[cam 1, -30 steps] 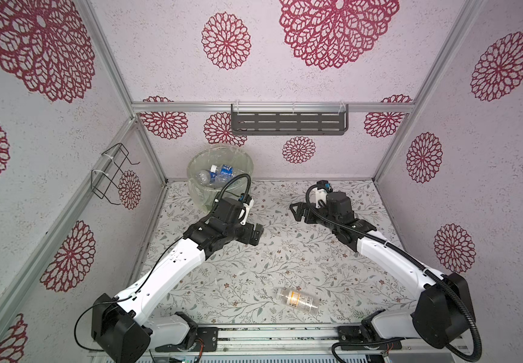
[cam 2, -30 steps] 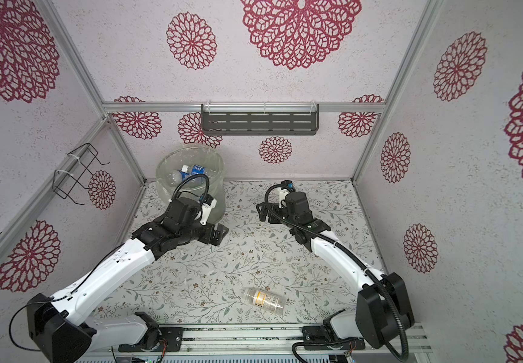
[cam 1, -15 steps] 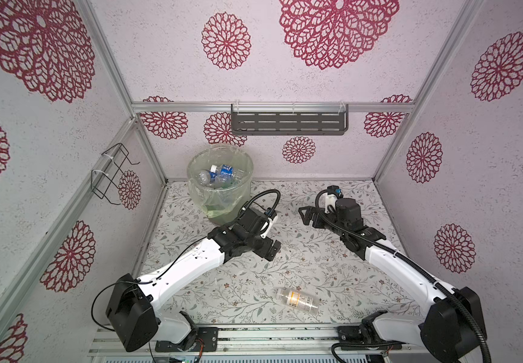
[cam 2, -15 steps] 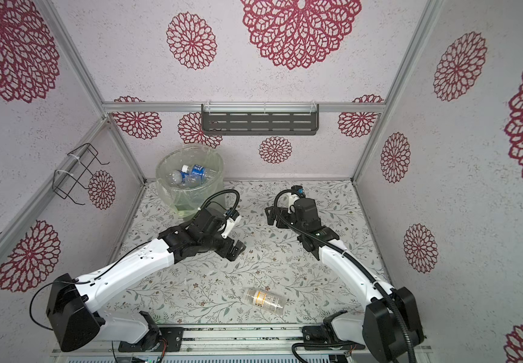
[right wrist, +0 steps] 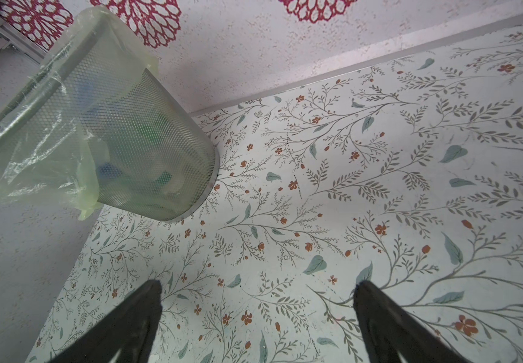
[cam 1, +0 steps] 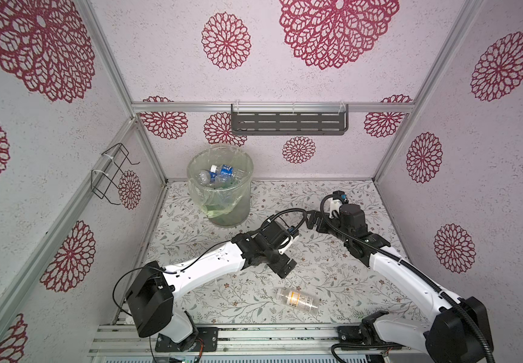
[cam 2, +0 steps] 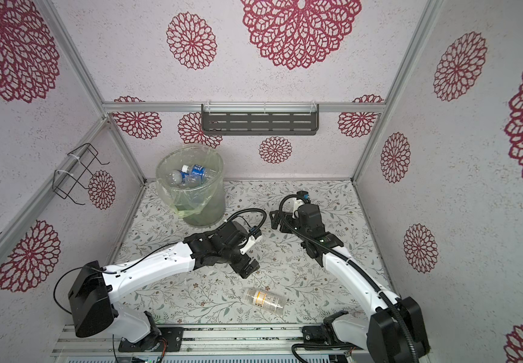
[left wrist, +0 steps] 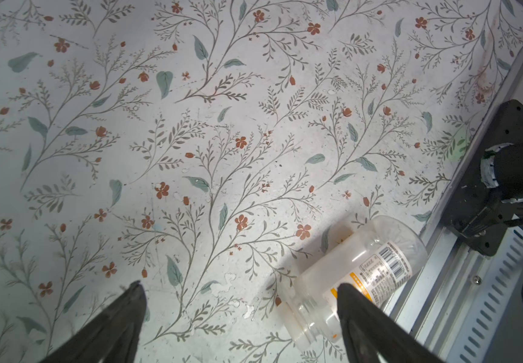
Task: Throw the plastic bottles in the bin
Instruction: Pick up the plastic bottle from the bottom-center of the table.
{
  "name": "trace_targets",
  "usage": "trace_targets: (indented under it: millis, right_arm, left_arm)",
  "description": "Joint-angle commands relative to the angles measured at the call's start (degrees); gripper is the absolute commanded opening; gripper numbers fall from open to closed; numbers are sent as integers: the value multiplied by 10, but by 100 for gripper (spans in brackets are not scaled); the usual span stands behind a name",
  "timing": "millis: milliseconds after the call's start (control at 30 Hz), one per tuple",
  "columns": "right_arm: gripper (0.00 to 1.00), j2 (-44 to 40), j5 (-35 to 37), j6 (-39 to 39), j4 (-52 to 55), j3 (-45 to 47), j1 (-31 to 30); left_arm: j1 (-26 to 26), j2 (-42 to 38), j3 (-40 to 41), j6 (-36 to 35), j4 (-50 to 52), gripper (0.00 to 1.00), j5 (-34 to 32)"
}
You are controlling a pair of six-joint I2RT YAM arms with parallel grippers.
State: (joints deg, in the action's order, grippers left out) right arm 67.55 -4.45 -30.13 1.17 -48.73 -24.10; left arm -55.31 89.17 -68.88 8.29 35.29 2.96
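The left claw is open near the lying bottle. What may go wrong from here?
1. The bottle lies on its side close to the front rail. In the left wrist view the left claw is off-centre, with one finger over it, so closing might push or roll it against the rail.
2. The bin holds a pile of bottles, and a loose bag hangs over its rim. A dropped bottle may bounce out or catch.

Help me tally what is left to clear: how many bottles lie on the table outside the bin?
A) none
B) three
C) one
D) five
C: only one clear bottle lies on its side on the table; the other bottles sit inside the bin.
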Motion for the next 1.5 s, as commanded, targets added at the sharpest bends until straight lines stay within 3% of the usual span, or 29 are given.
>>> trace_targets:
  millis: [0, 767, 1467]
  right_arm:
    - [99, -30, 16, -14, -6, 7, 4]
    - [99, -169, 109, -38, 38, 93, 5]
    - [99, -203, 131, -32, 66, 90, 8]
  left_arm:
    - [-21, 16, -15, -26, 10, 97, 2]
    - [-104, 75, -15, -41, 19, 97, 35]
    - [-136, 131, -21, -73, 32, 97, 52]
